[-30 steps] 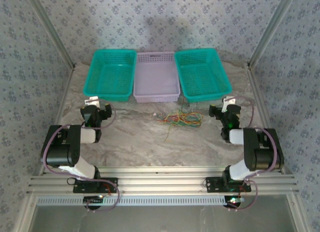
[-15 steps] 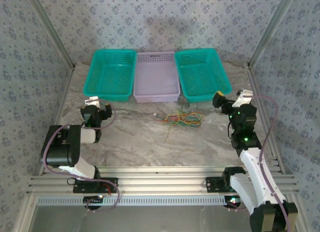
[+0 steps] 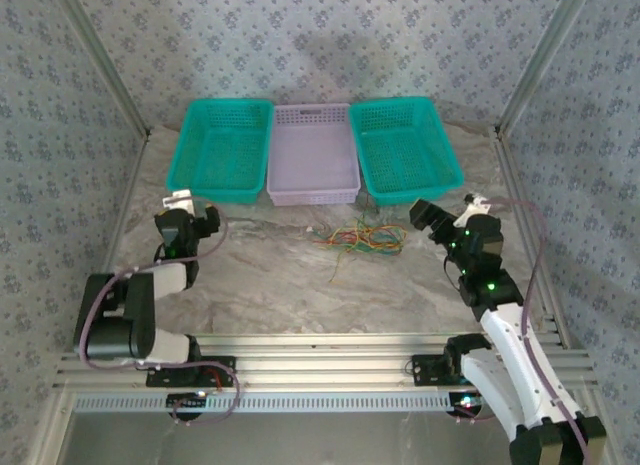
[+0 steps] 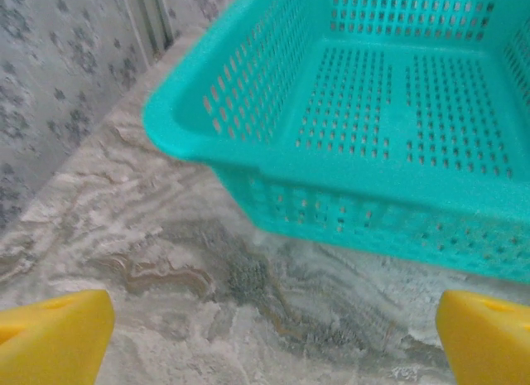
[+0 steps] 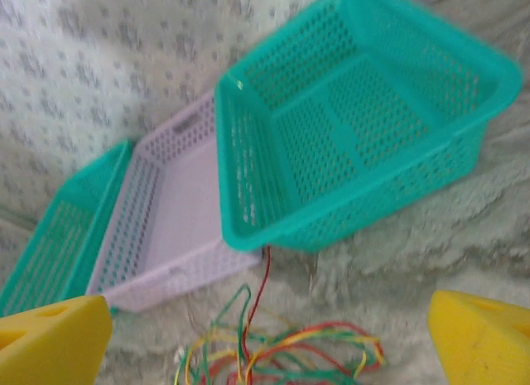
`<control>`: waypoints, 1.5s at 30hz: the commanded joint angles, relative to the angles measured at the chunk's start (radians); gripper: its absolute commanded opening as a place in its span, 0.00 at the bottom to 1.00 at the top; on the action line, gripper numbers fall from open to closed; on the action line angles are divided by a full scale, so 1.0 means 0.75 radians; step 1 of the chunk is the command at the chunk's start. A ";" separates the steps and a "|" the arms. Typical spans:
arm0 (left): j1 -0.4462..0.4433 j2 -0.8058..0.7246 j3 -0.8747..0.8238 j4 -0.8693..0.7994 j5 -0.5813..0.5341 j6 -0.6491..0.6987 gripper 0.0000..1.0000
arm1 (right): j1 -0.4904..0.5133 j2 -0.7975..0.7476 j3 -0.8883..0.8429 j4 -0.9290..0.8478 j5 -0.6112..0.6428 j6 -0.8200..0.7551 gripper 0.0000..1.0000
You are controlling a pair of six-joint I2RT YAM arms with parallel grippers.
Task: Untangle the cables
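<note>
— Where are the cables (image 3: 358,237)?
— Tangled on the table (image 3: 270,280), near its middle, just before the lilac basket (image 3: 312,197).
— And the arms?
— The left gripper (image 3: 190,213) and right gripper (image 3: 448,213) — jaws wide apart, both off the cables.

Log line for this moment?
cables: tangled on table, untouched | left gripper: open, by left basket | right gripper: open, right of cables

Left teal basket (image 3: 222,155), lilac basket (image 3: 313,163), right teal basket (image 3: 404,153) side by side at far end of marble table (image 3: 270,280), patterned wall (image 3: 330,45) behind.
</note>
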 commanded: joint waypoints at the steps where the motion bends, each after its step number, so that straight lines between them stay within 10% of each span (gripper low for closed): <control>1: 0.004 -0.173 0.026 -0.232 -0.086 -0.098 1.00 | 0.115 0.053 0.075 -0.172 0.100 -0.107 1.00; 8: -0.040 -0.558 0.186 -0.925 -0.188 -0.391 1.00 | 0.329 0.204 0.102 -0.307 0.256 -0.111 1.00; 17: -0.043 -1.026 0.038 -0.972 0.191 -0.912 1.00 | 0.366 0.329 0.069 -0.304 0.194 -0.084 1.00; 29: -0.064 -0.745 0.284 -1.271 0.555 -0.891 1.00 | 0.329 0.552 0.104 -0.158 -0.048 -0.117 0.98; 45: -0.824 -0.484 0.371 -1.387 0.012 -0.848 0.99 | 0.310 0.714 0.160 -0.076 0.133 -0.091 0.87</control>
